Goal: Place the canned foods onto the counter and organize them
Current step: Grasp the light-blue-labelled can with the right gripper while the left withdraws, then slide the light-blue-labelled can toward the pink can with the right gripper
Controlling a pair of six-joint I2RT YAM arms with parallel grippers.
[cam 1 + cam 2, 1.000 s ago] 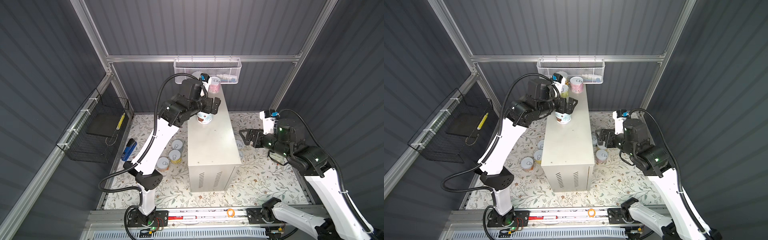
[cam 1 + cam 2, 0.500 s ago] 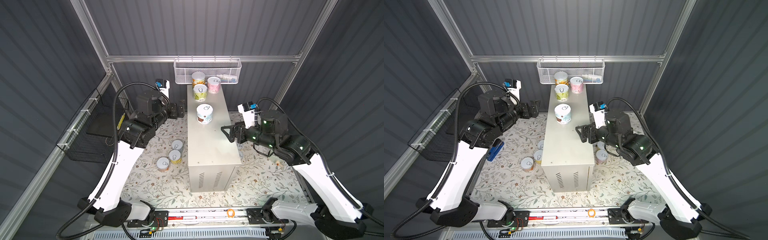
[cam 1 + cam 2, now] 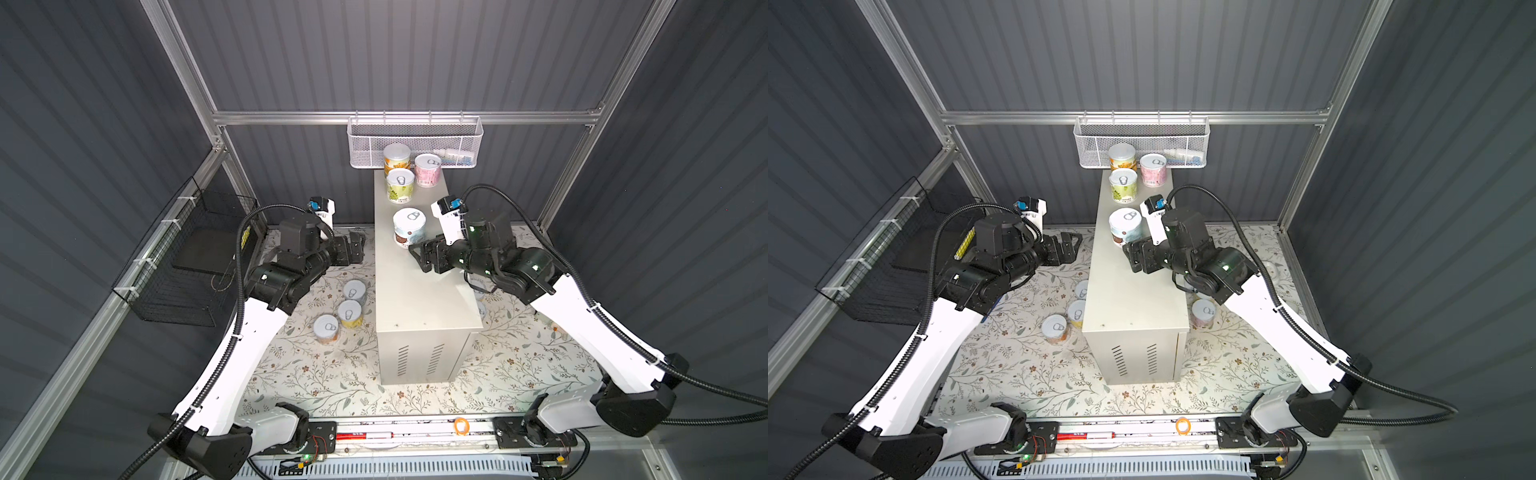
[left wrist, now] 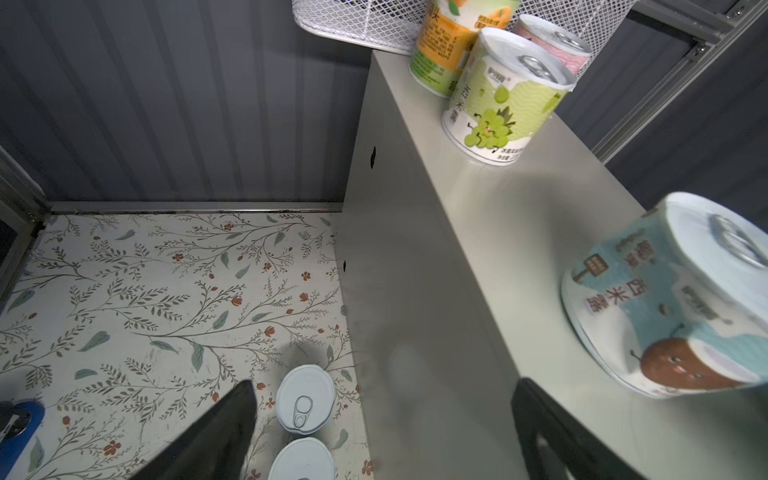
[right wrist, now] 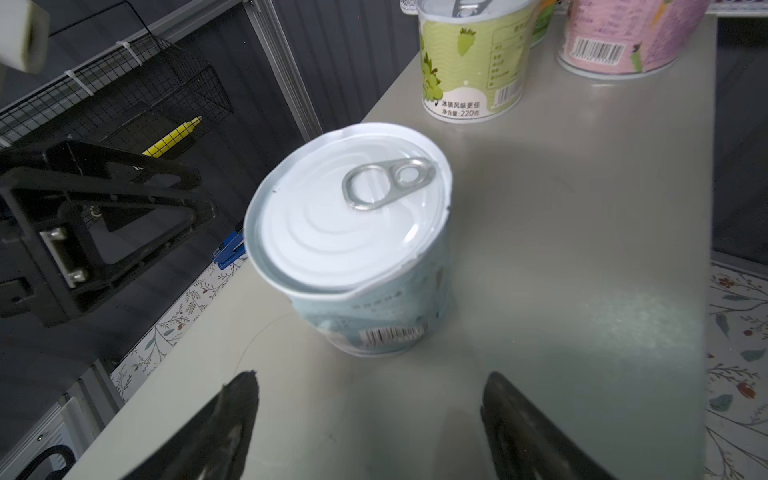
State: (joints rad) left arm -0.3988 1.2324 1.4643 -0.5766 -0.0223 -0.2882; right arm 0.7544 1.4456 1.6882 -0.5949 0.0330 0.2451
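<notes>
The counter (image 3: 424, 299) is a tall beige box. At its far end stand an orange can (image 3: 397, 154), a pink can (image 3: 428, 170) and a green can (image 3: 401, 187). A teal-white can (image 3: 409, 228) stands nearer, upright. My right gripper (image 3: 419, 257) hovers open and empty over the counter top just short of that teal-white can (image 5: 349, 232). My left gripper (image 3: 358, 251) is open and empty, left of the counter beside its side wall (image 4: 415, 291). Three cans (image 3: 350, 313) stand on the floral floor left of the counter, and more cans (image 3: 1203, 313) on its right.
A white mesh basket (image 3: 415, 143) hangs on the back wall just above the counter's far end. A black wire basket (image 3: 187, 266) with a yellow item (image 5: 172, 137) hangs on the left wall. A blue object (image 4: 16, 419) lies on the floor at the left.
My left gripper let go of the teal-white can on the counter and drew back to the left. My right arm swung in over the counter toward that can.
</notes>
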